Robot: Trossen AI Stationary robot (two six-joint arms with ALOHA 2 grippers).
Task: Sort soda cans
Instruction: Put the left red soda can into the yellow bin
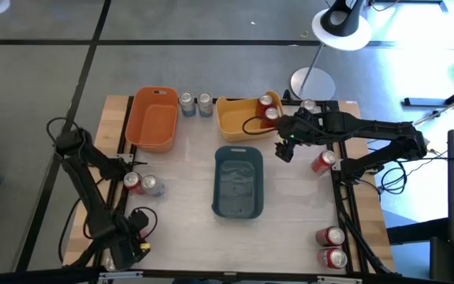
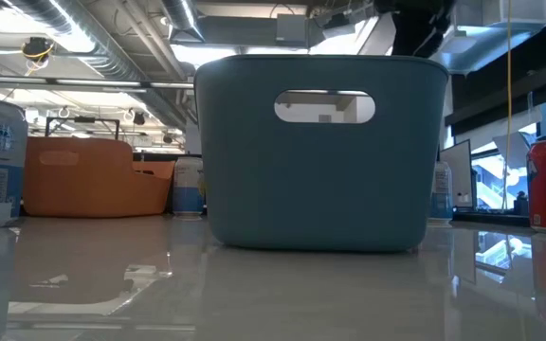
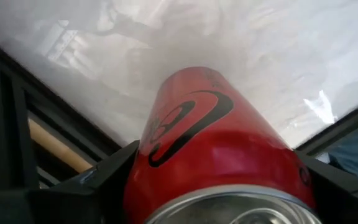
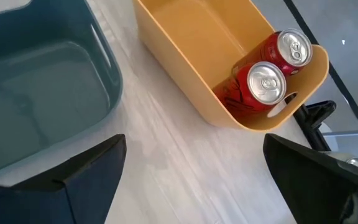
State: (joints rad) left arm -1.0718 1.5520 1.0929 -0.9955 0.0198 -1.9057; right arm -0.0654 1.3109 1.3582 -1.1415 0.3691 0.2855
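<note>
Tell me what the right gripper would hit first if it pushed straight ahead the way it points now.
Probably bare tabletop. The right gripper, jaws open and empty, aims down at the strip between the blue-grey bin and the yellow bin holding two red cans. Depth is unclear, so the yellow bin's wall might come first.

Red can [image 3: 219, 149] w/ black swirl logo & silver top fills the left wrist view. Yellow bin [image 1: 239, 117], upper centre, has 2 red cans [image 1: 269, 107]. Orange bin [image 1: 151, 118] upper left; blue-grey bin [image 1: 238, 181] centre.
</note>
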